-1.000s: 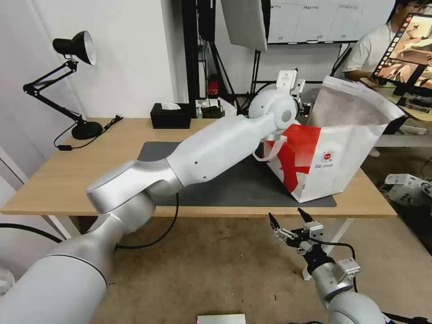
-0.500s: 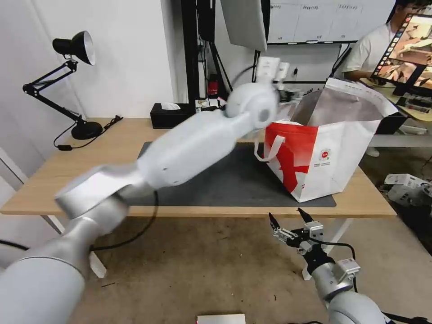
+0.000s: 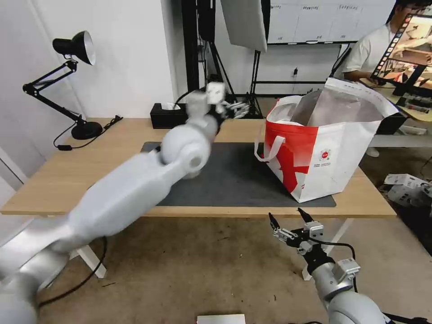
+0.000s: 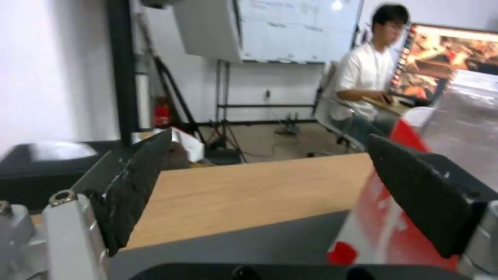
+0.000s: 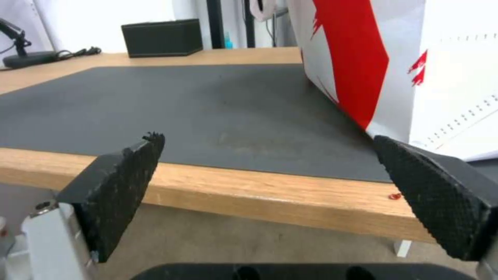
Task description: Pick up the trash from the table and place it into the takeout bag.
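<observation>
The red-and-white takeout bag stands open on the right of the table, partly on the dark grey mat. Its foil lining shows, but whatever is inside is hidden. The trash is out of view; the mat is bare. My left gripper hangs open and empty above the table's back edge, left of the bag's mouth. In the left wrist view this gripper has the bag beside one finger. My right gripper is parked open below the table's front edge, with nothing in it.
A black tissue box sits at the back edge and a black desk lamp at the back left. A tiny red speck lies on the wood by the bag's front corner. A person sits at a monitor behind the bag.
My left arm has swung away from the bag's mouth, leftward and back across the table. The bag has straightened up. The right arm has not moved.
</observation>
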### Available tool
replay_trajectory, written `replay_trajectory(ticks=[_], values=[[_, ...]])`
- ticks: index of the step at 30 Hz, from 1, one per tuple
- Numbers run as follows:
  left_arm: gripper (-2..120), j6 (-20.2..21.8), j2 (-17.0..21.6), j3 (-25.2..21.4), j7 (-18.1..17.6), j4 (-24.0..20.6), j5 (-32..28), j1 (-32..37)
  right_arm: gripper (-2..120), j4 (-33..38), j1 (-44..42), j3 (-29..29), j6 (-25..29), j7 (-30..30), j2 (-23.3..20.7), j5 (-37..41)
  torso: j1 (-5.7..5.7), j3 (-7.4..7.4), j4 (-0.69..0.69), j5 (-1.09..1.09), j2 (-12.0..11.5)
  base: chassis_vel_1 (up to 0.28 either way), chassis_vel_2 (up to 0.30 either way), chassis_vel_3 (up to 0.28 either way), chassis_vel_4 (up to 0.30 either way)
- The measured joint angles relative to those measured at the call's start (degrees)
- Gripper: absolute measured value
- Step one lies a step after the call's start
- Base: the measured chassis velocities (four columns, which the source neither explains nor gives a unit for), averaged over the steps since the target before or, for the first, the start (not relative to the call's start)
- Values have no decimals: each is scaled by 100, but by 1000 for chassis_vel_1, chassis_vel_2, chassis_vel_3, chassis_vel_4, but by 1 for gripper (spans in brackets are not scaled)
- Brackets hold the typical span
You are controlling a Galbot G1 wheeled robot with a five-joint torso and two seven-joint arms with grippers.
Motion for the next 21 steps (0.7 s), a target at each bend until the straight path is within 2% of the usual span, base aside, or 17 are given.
replay_trajectory(ticks=[1, 2, 3, 6, 7, 9, 10, 11, 13, 14, 17, 18, 21], values=[[100, -40, 76, -116, 52, -80, 58, 154, 100, 0, 0, 0, 0, 0, 0, 0, 0, 0, -1, 1, 0, 0, 0, 0, 0], [100, -192, 307, -554, 249, -346, 279, 774, 100, 0, 0, 0, 0, 0, 0, 0, 0, 0, 0, 1, 0, 0, 0, 0, 0], [100, -192, 307, -554, 249, -346, 279, 774, 100, 0, 0, 0, 0, 0, 0, 0, 0, 0, 0, 1, 0, 0, 0, 0, 0], [100, -547, 647, -1570, 560, -808, 857, 2295, 100, 0, 0, 0, 0, 1, 0, 0, 0, 0, 2, 0, 0, 0, 0, 0, 0], [100, -547, 647, -1570, 560, -808, 857, 2295, 100, 0, 0, 0, 0, 1, 0, 0, 0, 0, 2, 0, 0, 0, 0, 0, 0], [100, -657, 740, -2109, 601, -999, 1338, 3130, 100, -1, 0, 0, 0, 0, 0, 0, -1, 0, 0, 1, 0, 0, 0, 0, 0], [100, -657, 740, -2109, 601, -999, 1338, 3130, 100, -1, 0, 0, 0, 0, 0, 0, -1, 0, 0, 1, 0, 0, 0, 0, 0], [100, -675, 753, -2388, 600, -1120, 1614, 3631, 100, 0, 0, 0, 0, 0, 0, 0, 0, 0, 0, 1, 0, 0, 0, 0, 0], [100, -694, 698, -2760, 600, -1247, 1958, 4284, 100, 0, 0, 0, 0, 0, 0, 0, 0, -1, -1, 2, 0, 0, 0, 0, 0], [100, -694, 698, -2760, 600, -1247, 1958, 4284, 100, 0, 0, 0, 0, 0, 0, 0, 0, -1, -1, 2, 0, 0, 0, 0, 0], [100, -810, 334, -3440, 771, -1334, 2550, 5324, 100, 0, 0, 0, 0, 0, 0, 0, 0, 0, -1, 2, 0, 0, 0, 0, 0], [100, -810, 334, -3440, 771, -1334, 2550, 5324, 100, 0, 0, 0, 0, 0, 0, 0, 0, 0, -1, 2, 0, 0, 0, 0, 0], [100, -889, -123, -3992, 1080, -1430, 2962, 6256, 100, 0, 0, 0, -1, 0, 0, 0, -1, 0, 0, 2, 0, 0, 0, 0, 0]])
